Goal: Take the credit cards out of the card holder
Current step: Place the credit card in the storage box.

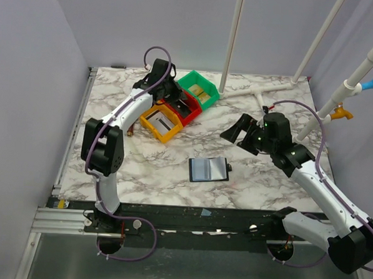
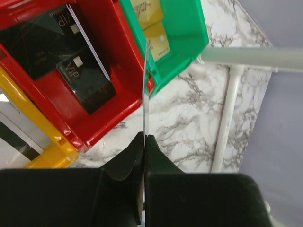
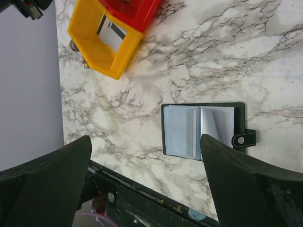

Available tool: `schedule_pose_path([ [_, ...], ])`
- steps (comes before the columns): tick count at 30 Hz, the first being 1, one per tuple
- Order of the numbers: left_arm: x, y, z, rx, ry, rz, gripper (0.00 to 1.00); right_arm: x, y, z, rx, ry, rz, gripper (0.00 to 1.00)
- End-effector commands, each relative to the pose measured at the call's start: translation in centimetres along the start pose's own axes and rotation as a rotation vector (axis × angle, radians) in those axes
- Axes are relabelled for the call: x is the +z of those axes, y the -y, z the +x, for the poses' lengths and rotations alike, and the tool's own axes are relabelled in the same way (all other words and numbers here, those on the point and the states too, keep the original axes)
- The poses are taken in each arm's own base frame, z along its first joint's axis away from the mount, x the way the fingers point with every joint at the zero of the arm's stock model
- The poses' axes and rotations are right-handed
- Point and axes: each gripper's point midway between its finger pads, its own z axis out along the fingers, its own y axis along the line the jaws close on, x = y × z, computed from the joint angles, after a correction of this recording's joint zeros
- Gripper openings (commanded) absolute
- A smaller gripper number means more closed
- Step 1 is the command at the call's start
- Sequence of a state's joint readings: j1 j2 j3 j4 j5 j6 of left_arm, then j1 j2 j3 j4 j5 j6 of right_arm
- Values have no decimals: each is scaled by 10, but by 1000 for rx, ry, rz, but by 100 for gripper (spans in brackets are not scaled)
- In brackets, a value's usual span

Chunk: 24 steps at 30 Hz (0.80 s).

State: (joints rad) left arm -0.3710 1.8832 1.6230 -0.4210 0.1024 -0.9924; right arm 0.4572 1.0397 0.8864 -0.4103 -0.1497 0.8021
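The card holder (image 1: 208,169) lies open on the marble table, bluish-grey inner faces up, its snap strap to the right. In the right wrist view the card holder (image 3: 180,130) shows pale sleeves, and I cannot tell whether cards are inside. My left gripper (image 1: 175,94) hovers over the bins at the back. In its wrist view the left gripper (image 2: 144,138) is shut on a thin pale card (image 2: 145,90) seen edge-on above the wall between the red and green bins. My right gripper (image 1: 235,133) is open and empty, above and right of the holder; it also shows in the right wrist view (image 3: 146,138).
Three bins stand at the back left: yellow (image 1: 151,122), red (image 2: 118,71) holding black cards (image 2: 87,82), green (image 2: 189,42) holding gold cards (image 2: 154,28). A white pipe frame (image 1: 251,93) runs along the back right. The table's front rail (image 3: 142,194) is below the holder.
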Motion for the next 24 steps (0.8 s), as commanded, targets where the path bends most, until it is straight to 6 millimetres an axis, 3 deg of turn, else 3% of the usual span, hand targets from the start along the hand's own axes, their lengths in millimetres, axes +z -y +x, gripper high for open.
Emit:
schedule_pose_path([
  [1, 19, -17, -24, -87, 60, -111, 0, -8, 4, -1, -11, 8, 31, 100],
  [14, 69, -24, -33, -242, 28, -150, 0, -22, 6, -1, -7, 16, 47, 100],
  [24, 88, -36, -30, -274, 24, -183, 0, -24, 7, 0, -12, 10, 53, 100],
])
